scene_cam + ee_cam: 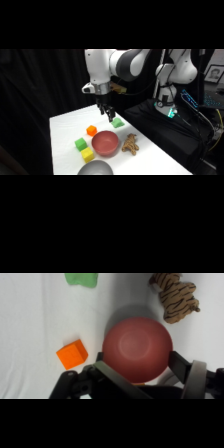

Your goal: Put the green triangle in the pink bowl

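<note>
The green triangle (118,122) lies flat on the white table's far part, just right of and below my gripper (106,113). In the wrist view the green triangle (81,279) is cut by the top edge. The pink bowl (105,143) stands upright and empty nearer the front. Seen from the wrist, the pink bowl (137,347) fills the space between my fingers. My gripper (137,361) hangs above the table, open, holding nothing.
An orange block (91,130) (72,354) lies left of the bowl. A lime-green cube (81,144) and a yellow cube (88,155) sit further front-left. A striped tiger toy (131,144) (175,296) lies right of the bowl. A grey bowl (95,169) is at the front edge.
</note>
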